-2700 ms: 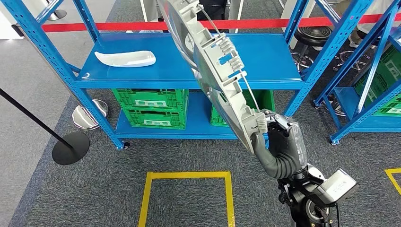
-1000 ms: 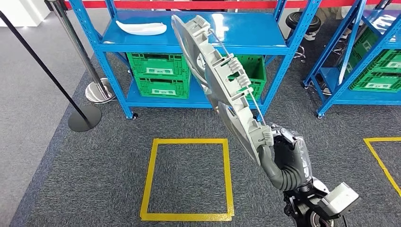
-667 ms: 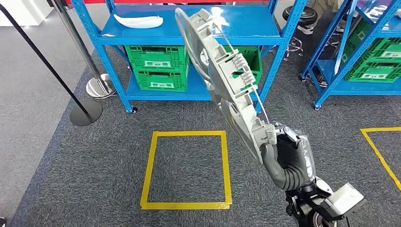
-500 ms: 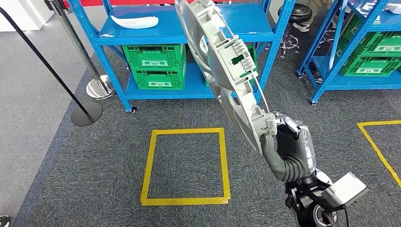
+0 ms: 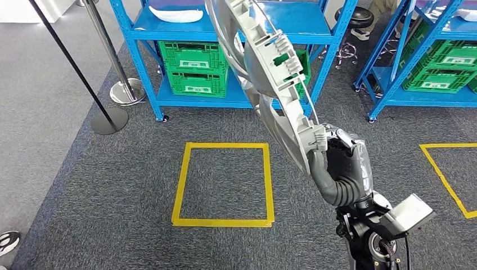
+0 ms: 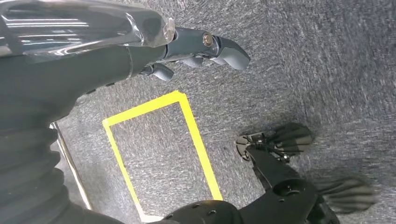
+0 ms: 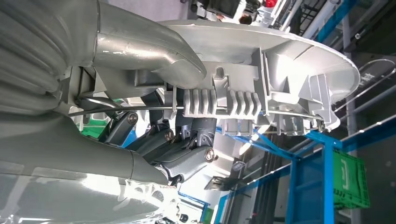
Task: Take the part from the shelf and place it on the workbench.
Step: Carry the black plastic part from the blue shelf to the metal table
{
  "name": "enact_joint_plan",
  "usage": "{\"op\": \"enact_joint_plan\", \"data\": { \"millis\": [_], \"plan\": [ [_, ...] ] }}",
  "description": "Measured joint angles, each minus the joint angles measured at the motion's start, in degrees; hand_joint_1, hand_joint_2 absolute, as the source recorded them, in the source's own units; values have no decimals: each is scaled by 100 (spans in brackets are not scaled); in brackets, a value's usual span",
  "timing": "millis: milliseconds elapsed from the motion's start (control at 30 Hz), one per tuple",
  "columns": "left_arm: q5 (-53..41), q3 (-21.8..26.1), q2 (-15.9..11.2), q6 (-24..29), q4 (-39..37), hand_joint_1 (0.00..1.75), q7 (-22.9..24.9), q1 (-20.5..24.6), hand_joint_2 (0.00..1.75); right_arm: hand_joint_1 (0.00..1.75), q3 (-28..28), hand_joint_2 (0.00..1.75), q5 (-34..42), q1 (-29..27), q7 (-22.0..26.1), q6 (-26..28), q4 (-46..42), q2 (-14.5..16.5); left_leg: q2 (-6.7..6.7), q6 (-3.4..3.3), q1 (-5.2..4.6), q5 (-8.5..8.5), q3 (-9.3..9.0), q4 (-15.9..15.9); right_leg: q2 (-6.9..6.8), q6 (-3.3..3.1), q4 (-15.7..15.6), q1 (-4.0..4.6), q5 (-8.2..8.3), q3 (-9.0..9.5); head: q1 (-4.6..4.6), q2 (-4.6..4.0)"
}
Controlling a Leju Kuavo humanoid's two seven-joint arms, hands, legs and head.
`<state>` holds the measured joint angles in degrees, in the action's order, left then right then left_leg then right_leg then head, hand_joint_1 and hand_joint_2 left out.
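Already the part is off the shelf, so the pick looks done and the carry is what remains. Going left to right in the head view: a black post [image 5: 73,59] slants over the grey carpet at the far left, with a chrome stand [image 5: 121,79] just beside the shelf's leg. The blue shelf [image 5: 304,22] stands at the back, with a white piece [image 5: 176,14] on its upper level and green crates [image 5: 194,70] on the lower one. On the carpet in front lies a yellow square [image 5: 225,183] of tape.

Right of the square, the part [image 5: 270,79], a long grey moulded panel with ribs and a thin wire along it, rises tilted from the right hand [image 5: 343,166] up across the shelf front, its upper end cut off by the picture's edge. The right hand grips the part's lower end; in the right wrist view the dark fingers [image 7: 187,140] are clamped under its ribbed edge and the thumb lies over the top. At the far right stands a 2nd blue rack [image 5: 405,62] with more crates.

The left hand [image 6: 196,46] hangs over the carpet in the left wrist view, fingers loosely apart and holding nothing.

No counter is in sight, so I judge the robot has yet to reach it and set the part down: roughly halfway.
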<state>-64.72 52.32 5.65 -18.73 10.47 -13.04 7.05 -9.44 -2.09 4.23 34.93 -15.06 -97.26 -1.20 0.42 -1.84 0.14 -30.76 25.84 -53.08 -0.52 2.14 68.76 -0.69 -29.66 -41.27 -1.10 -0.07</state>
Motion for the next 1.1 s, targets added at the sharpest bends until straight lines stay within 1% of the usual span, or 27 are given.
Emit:
{"op": "enact_joint_plan", "data": {
  "millis": [33,67,100,133,200,233,267,333,400,433,467,533,567,600,633,667,700,733,767,800,867,900,933,1000,1033,1067,1100],
  "plan": [
    [0,1,1,1,0,0,-4,-2,175,175,-2,175,-1,13,0,-1,32,2,0,-5,-10,39,47,-13,3,8,375,1,-178,-99,0,1],
    [0,2,2,1,0,0,-5,-5,175,175,-2,175,-2,23,-1,-2,60,4,-1,-5,-19,67,89,-34,5,4,556,2,-256,-99,0,1],
    [0,3,4,2,0,0,-5,-8,175,175,-2,175,-2,37,-2,-7,84,6,-5,-4,-25,84,124,-65,7,-11,477,3,-220,32,0,0],
    [0,4,5,2,0,0,-5,-8,175,175,-3,175,0,57,-3,-22,107,8,-7,0,-29,90,150,-102,8,-37,163,6,-95,275,1,0],
    [0,7,10,2,0,0,-4,-9,175,175,-4,175,42,116,-5,-105,151,8,9,20,-47,79,197,-180,-63,-105,-691,29,141,792,0,0],
    [1,9,12,3,0,0,-3,-11,175,175,-8,175,89,149,-7,-174,174,8,26,40,-59,75,228,-214,-99,-137,-976,46,189,943,0,0],
    [2,10,14,4,0,0,0,-16,175,175,-14,175,141,176,-8,-243,196,7,52,60,-69,75,261,-239,-122,-163,-1113,63,187,997,-5,0],
    [10,13,13,11,0,0,6,-24,175,175,-25,175,215,204,-10,-334,239,8,106,104,-77,84,312,-264,-75,-208,-1141,69,188,977,-11,0],
    [23,14,15,20,0,0,8,-25,175,175,-26,175,231,213,-17,-361,276,8,90,165,-66,-20,379,-371,-22,-267,-1156,41,227,946,-20,1],
    [32,14,14,25,0,0,8,-24,175,175,-27,175,232,220,-22,-373,293,9,54,199,-56,-159,475,-571,-2,-298,-1166,25,249,929,-29,1],
    [40,14,12,27,0,0,8,-25,175,175,-28,175,235,229,-24,-390,312,10,13,227,-42,-354,636,-908,21,-320,-1168,19,271,904,-38,0],
    [54,14,7,32,0,0,5,-36,175,175,-31,175,240,242,-27,-420,354,11,-17,258,-18,-708,1018,-1724,80,-335,-1163,18,314,842,-48,0],
    [57,14,7,34,0,0,2,-46,175,175,-33,175,241,246,-30,-428,379,11,-17,264,-9,-765,1138,-1975,115,-329,-1160,18,333,816,-48,0],
    [61,14,7,36,0,0,-2,-57,175,175,-34,175,240,250,-36,-433,406,11,-21,264,0,-696,1138,-1979,156,-318,-1156,17,350,798,-49,1],
    [64,15,7,37,0,0,-5,-67,175,175,-36,175,239,256,-43,-437,432,11,-38,261,9,-523,1015,-1734,201,-304,-1154,15,365,788,-48,1],
    [68,15,7,37,0,0,-8,-73,175,175,-37,175,238,267,-49,-439,457,11,-96,257,21,-301,804,-1319,248,-286,-1151,12,379,782,-49,1],
    [72,15,7,37,-1,0,-11,-77,175,175,-38,175,238,285,-54,-441,476,12,-225,253,35,-130,579,-878,294,-263,-1146,18,395,770,-48,1],
    [75,15,7,37,-1,0,-14,-82,175,175,-39,175,238,312,-57,-442,490,15,-342,246,46,-22,416,-537,338,-234,-1137,22,413,749,-44,0],
    [79,15,9,37,-2,0,-17,-88,175,175,-41,175,238,342,-58,-442,500,20,-431,234,49,17,329,-347,384,-200,-1132,22,438,719,-43,0],
    [82,15,11,37,-2,0,-20,-98,175,175,-44,175,239,364,-58,-442,508,26,-467,218,45,8,310,-290,433,-160,-1133,19,467,688,-41,-1],
    [86,17,20,35,-2,0,-23,-111,175,175,-50,175,239,385,-61,-446,525,33,-354,148,41,51,318,-284,510,-80,-1134,-2,510,632,-42,-1],
    [86,17,24,33,-2,0,-23,-113,175,175,-53,175,239,389,-64,-450,533,33,-293,107,48,77,324,-278,471,-52,-1072,-4,464,585,-30,0],
    [86,18,27,32,-2,0,-23,-113,175,175,-56,175,238,396,-68,-455,543,33,-228,68,56,102,334,-269,393,-29,-903,0,350,497,-14,1],
    [86,19,29,31,-3,0,-23,-125,175,175,-64,175,238,409,-75,-462,565,34,-88,23,53,129,374,-267,191,6,-170,6,-55,175,16,1],
    [86,19,28,31,-4,0,-23,-135,175,175,-67,175,239,412,-77,-468,580,34,-14,13,47,136,392,-270,142,23,259,5,-239,3,19,1],
    [86,20,28,31,-4,0,-23,-143,175,175,-69,175,241,412,-78,-475,596,34,60,8,41,140,405,-273,118,33,566,4,-346,-105,20,1],
    [86,20,28,31,-4,0,-23,-148,175,175,-70,175,246,412,-84,-486,610,33,129,6,37,142,411,-276,105,32,650,4,-348,-99,21,1]
  ]
}}
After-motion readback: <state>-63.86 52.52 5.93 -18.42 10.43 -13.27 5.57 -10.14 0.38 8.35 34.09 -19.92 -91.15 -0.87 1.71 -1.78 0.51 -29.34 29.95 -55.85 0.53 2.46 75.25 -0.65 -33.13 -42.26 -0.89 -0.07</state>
